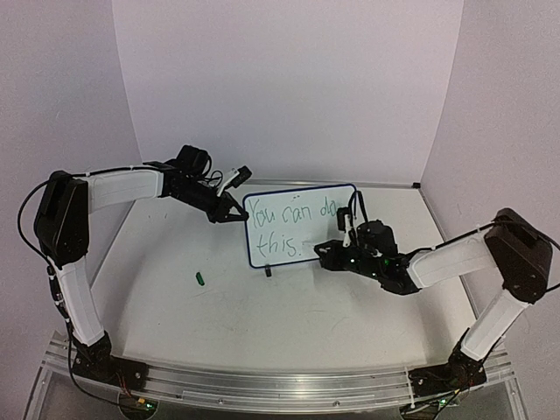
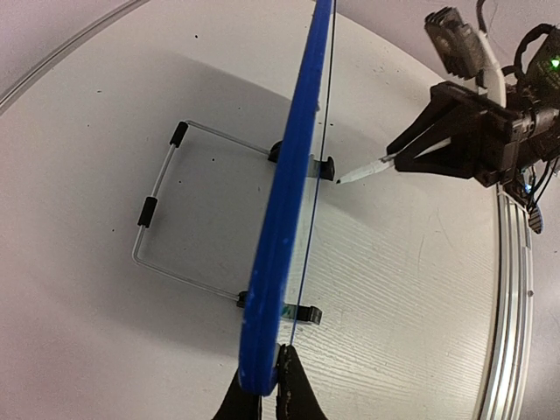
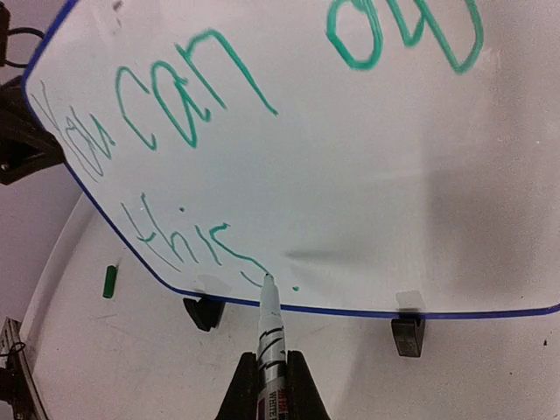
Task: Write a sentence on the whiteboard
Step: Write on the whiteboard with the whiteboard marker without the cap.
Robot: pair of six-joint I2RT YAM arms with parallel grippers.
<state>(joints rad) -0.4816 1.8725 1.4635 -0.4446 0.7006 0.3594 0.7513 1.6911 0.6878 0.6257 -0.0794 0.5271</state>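
Note:
The whiteboard [image 1: 297,223] stands upright on two black clip feet at the middle of the table. The green sentence [image 1: 293,217] reads "You can do this." in two lines. My left gripper [image 1: 229,210] is shut on the board's left edge; the left wrist view shows the blue frame [image 2: 280,236] pinched in my left gripper [image 2: 269,378]. My right gripper [image 1: 328,251] is shut on the white marker [image 3: 271,337]. Its tip rests by the end of "this" [image 3: 188,241], left of the full stop. The marker also shows in the left wrist view [image 2: 372,168].
The green marker cap [image 1: 199,278] lies on the table left of the board, also in the right wrist view [image 3: 108,281]. A wire stand [image 2: 166,219] props the board from behind. White walls enclose the back and sides. A metal rail [image 1: 262,385] runs along the near edge.

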